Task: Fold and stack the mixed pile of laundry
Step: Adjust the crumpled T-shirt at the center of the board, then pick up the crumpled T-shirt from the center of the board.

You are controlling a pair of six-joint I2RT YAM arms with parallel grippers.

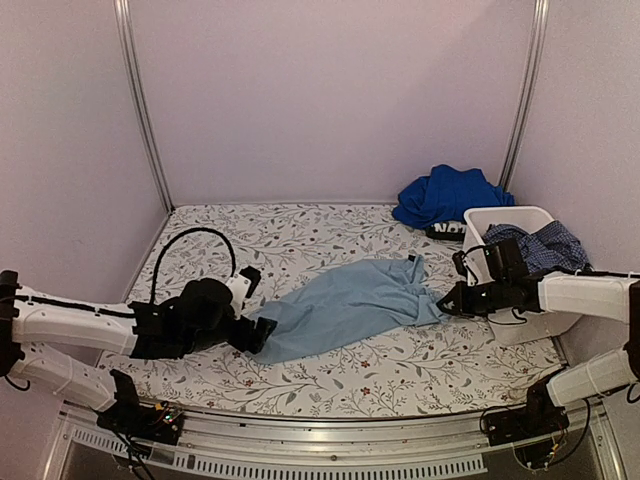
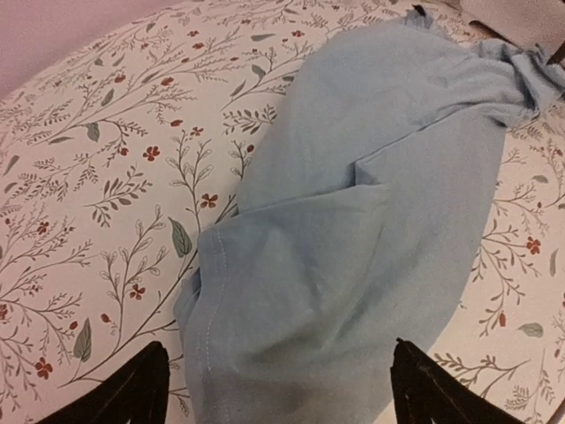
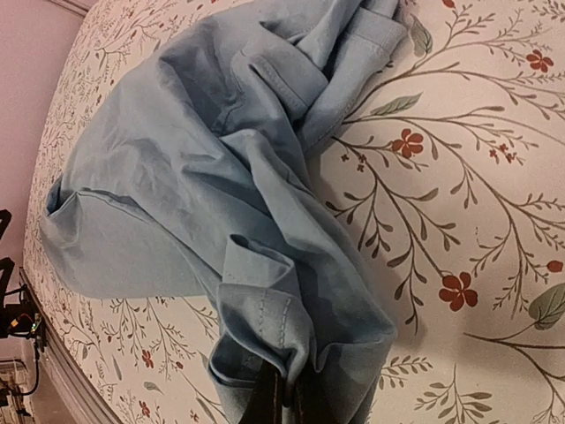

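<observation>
A large pale blue garment (image 1: 345, 305) lies spread across the middle of the patterned table cover (image 1: 300, 235). My left gripper (image 1: 262, 333) sits at its left end, open; in the left wrist view its black fingertips (image 2: 137, 393) stand wide on either side of the pale blue cloth (image 2: 353, 221), which rests on the table. My right gripper (image 1: 447, 299) is shut on the garment's right edge; the bunched hem (image 3: 274, 309) is pinched between its jaws. A royal blue garment (image 1: 450, 195) lies at the back right. A dark blue checked garment (image 1: 545, 245) hangs in the white tub (image 1: 510, 215).
The white plastic tub stands at the right edge of the table, beside my right arm. A black cable (image 1: 190, 245) loops over the table's left side. Pale walls and metal posts (image 1: 140, 100) close the back and sides.
</observation>
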